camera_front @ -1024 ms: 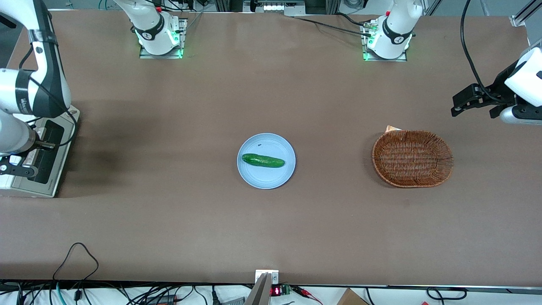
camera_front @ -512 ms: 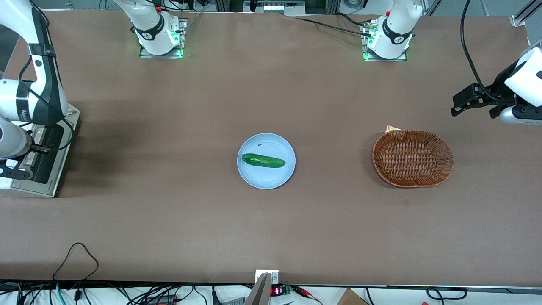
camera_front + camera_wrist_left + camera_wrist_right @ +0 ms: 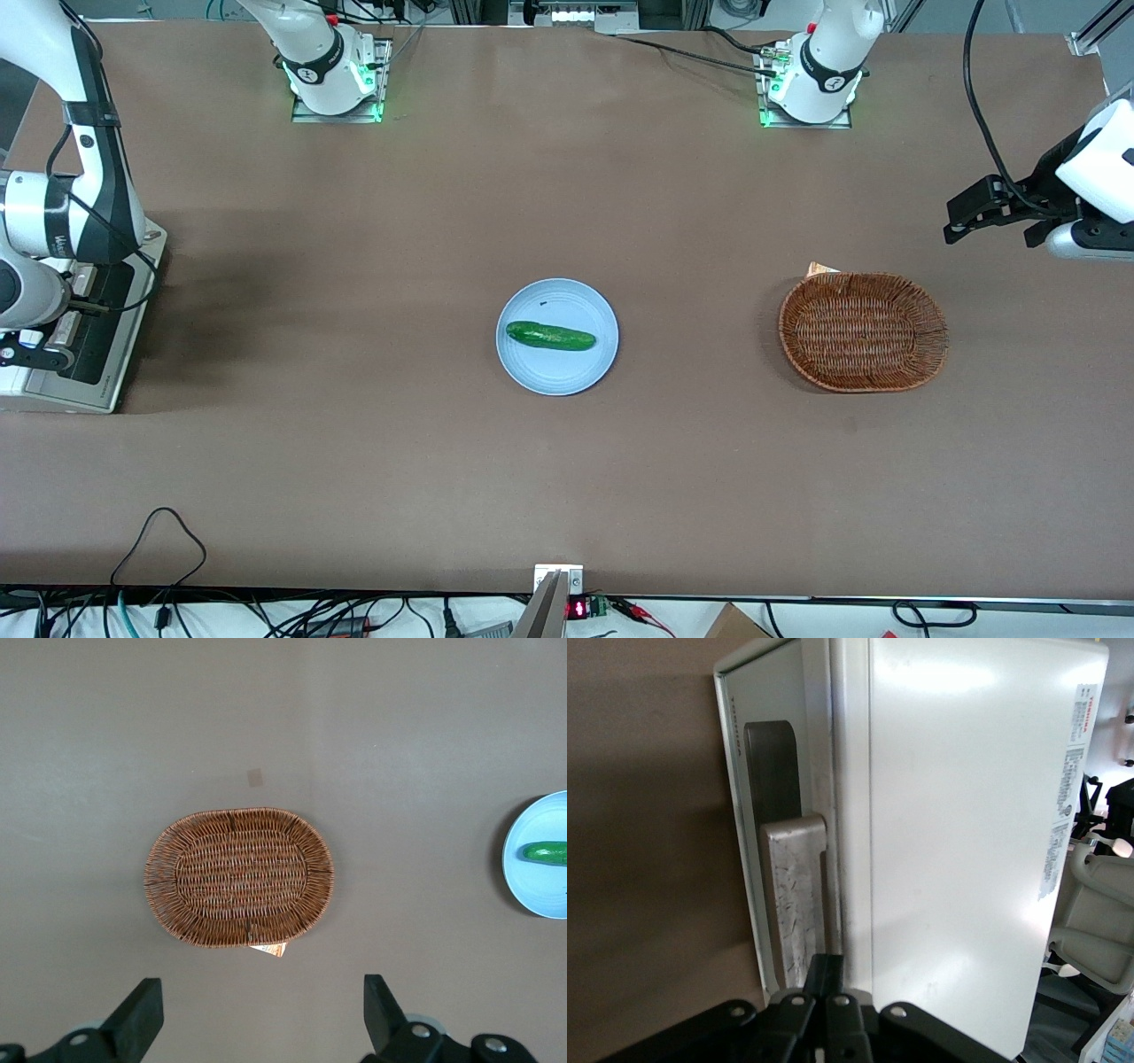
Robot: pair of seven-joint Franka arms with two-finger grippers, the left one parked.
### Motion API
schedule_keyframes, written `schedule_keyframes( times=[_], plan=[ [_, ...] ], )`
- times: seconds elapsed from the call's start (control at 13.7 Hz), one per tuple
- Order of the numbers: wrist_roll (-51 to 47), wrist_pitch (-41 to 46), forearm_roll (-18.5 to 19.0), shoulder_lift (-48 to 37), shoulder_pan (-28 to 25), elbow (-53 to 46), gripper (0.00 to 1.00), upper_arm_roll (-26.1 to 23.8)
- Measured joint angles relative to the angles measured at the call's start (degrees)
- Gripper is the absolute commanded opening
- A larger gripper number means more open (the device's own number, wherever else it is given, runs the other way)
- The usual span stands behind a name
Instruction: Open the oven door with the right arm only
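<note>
The cream-white oven stands at the working arm's end of the table. Its door [image 3: 104,321] faces the table's middle, with a dark glass window and a silver bar handle [image 3: 67,326]. In the right wrist view the door [image 3: 772,762] lies flat against the white oven body [image 3: 957,842], with only a thin seam between them. My right arm [image 3: 62,221] reaches over the oven. Its black gripper [image 3: 27,354] sits above the handle. In the right wrist view the gripper [image 3: 829,967] is shut, its fingertips pressed together at the handle's [image 3: 793,895] end, beside the seam.
A light blue plate [image 3: 585,368] with a green cucumber [image 3: 550,336] lies at the table's middle. A brown wicker basket [image 3: 863,331] lies toward the parked arm's end; it also shows in the left wrist view [image 3: 239,877]. Cables hang along the table's near edge.
My right arm's wrist has shifted slightly toward the table's end above the oven, so a little more of the door shows. The door itself has not visibly moved.
</note>
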State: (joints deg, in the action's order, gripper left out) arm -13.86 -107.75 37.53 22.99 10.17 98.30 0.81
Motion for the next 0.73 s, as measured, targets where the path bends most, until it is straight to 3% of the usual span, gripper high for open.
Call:
schedule_keyframes(
  times=[0.73],
  plan=[
    [-0.01,-1.05,0.78,0.92,-0.12,0.27,0.0,0.52]
  ],
)
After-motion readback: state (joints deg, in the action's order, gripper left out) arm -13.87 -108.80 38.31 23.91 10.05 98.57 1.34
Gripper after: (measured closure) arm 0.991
